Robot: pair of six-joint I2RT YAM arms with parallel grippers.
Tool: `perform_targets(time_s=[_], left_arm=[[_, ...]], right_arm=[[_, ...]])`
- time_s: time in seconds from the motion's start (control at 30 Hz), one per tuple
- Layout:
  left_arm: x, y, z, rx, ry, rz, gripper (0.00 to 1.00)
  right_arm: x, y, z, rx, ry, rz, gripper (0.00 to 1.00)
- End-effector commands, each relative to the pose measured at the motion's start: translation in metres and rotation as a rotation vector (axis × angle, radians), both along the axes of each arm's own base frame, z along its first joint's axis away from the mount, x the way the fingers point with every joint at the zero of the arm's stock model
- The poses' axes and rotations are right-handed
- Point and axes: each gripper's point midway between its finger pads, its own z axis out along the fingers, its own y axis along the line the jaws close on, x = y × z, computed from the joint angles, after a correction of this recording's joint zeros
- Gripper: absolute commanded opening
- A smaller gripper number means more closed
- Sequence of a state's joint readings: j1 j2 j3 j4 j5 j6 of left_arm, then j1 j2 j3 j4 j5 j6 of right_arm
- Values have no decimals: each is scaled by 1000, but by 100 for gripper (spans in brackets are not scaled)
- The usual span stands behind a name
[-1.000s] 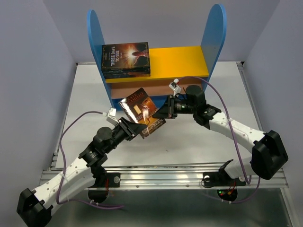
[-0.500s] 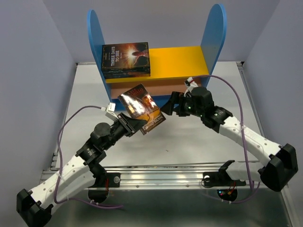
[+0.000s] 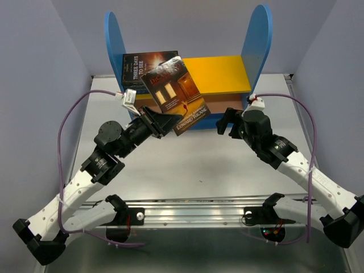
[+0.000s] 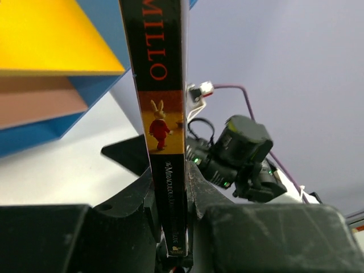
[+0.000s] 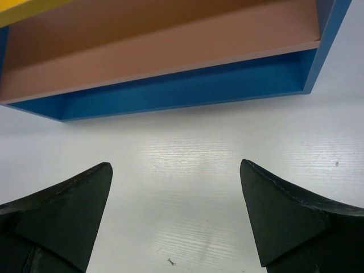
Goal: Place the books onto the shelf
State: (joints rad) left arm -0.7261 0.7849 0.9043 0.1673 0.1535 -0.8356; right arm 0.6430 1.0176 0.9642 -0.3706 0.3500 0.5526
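Left pincer (image 3: pixel 164 121) clamping brown book (image 3: pixel 175 94) near shelf (image 3: pixel 223 74), right pincer (image 3: pixel 226 124) wide, empty

The shelf (image 3: pixel 259 40) stands at the back of the white worktop (image 3: pixel 187 165). It has two tall blue sides and a yellow top board (image 3: pixel 224 74). A stack of dark books (image 3: pixel 135 71) lies flat on the yellow board, at its left end.

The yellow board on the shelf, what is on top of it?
A stack of dark books lies flat at the left end of the yellow board. The raised book in the left gripper covers its right part and the board beneath.
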Motion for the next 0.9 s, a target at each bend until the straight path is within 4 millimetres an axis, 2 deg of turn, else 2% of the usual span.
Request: perform_targets(time_s=[0.0,0.07,0.1,0.13,0.17,0.2,0.23,0.27,0.3,0.37,0.4,0.43,0.53,0.67,0.87], left_arm=[[-1,-5,71,-47,-196,-13,0],[16,-12,92,-55,-202,26,0],[34,-21,85,-43,-160,53,0],[48,-18,89,-52,-132,119,0],[57,-14,103,-84,-124,163,0],[74,-17,98,-88,-88,211,0],[87,-5,109,-142,-62,306,0],[97,1,109,-171,-32,367,0],[117,12,99,-223,60,483,0],[132,28,98,-296,123,597,0],[140,31,91,-322,162,641,0],[146,43,87,-391,209,718,0],[156,54,78,-468,255,805,0],[168,48,70,-517,300,823,0],[181,56,55,-588,367,929,0]], right_arm=[[4,-7,-7,-72,-2,-22,100],[6,-8,-5,-73,-3,-21,100],[6,-7,-6,-74,0,-16,100],[7,-5,-5,-73,-1,-11,100],[6,-3,-5,-78,1,5,100],[6,-3,-3,-74,-2,7,100],[6,-3,-2,-74,-6,9,100],[6,-3,-1,-75,-9,10,100],[6,-4,1,-74,-15,10,100],[4,-3,2,-75,-17,19,100],[5,-4,2,-72,-16,20,100],[5,-3,3,-70,-16,29,100],[3,2,0,-65,-6,55,100],[4,6,-4,-61,10,80,100],[4,8,-5,-53,22,95,100]])
